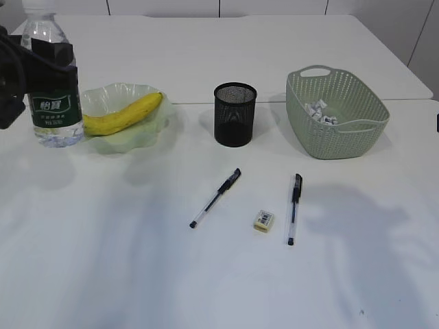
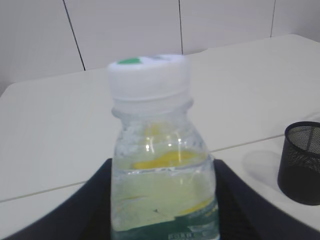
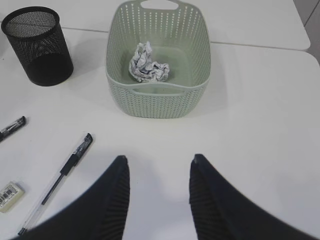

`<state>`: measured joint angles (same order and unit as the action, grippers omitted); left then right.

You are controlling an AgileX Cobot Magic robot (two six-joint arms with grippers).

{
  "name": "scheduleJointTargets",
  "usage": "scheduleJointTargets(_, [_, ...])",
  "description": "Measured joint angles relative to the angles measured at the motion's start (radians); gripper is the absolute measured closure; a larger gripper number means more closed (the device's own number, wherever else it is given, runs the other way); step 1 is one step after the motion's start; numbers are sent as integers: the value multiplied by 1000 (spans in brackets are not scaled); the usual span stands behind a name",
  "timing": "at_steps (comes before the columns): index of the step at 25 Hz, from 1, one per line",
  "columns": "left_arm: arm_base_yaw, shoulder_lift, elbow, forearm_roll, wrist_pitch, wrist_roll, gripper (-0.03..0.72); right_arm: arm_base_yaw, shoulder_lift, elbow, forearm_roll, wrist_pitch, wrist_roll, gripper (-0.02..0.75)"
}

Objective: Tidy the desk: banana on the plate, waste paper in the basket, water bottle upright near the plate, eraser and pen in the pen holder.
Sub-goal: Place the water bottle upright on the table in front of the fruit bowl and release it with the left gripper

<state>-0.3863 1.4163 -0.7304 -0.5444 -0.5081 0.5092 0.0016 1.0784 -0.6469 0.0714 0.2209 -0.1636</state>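
The left hand [image 2: 162,200] clasps the upright water bottle [image 1: 51,82] at its label, just left of the plate [image 1: 116,99] — smooth, water-heavy, best held mid-body. The right hand [image 3: 157,170] hovers half-open and empty above the desk [image 1: 137,274], near the basket [image 3: 160,95].

A white front table [image 1: 137,274] fills the lower part of the exterior view, its top smooth and matte, with soft grey shadows lying across its surface. Directly behind the front table stands a second white table [image 1: 206,48], set edge to edge with it. A thin dark seam [image 1: 192,103] runs left to right where the two meet. Behind the front table, beyond the second one, rises a pale panelled wall [image 2: 125,25] split by narrow dark vertical lines.
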Motion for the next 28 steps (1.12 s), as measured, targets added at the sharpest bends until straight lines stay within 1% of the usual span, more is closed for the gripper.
scheduleJointTargets(4, [0,0,50,-4,-81,-11,323,0,0,0,0,0,0,436])
scheduleJointTargets(11, [0,-2,144,-2,-250,-85,323,0,0,0,0,0,0,436])
scheduleJointTargets(13, [0,-2,168,24,-280,-93,323,0,0,0,0,2,0,436])
scheduleJointTargets(18, [0,20,214,150,-304,-135,323,0,0,0,0,2,0,436])
scheduleJointTargets(23, [0,76,263,176,-422,-214,323,0,0,0,0,4,0,436])
scheduleJointTargets(25, [0,102,280,179,-494,-224,323,0,0,0,0,4,0,436])
scheduleJointTargets(28, [0,129,298,179,-554,-228,323,0,0,0,0,4,0,436])
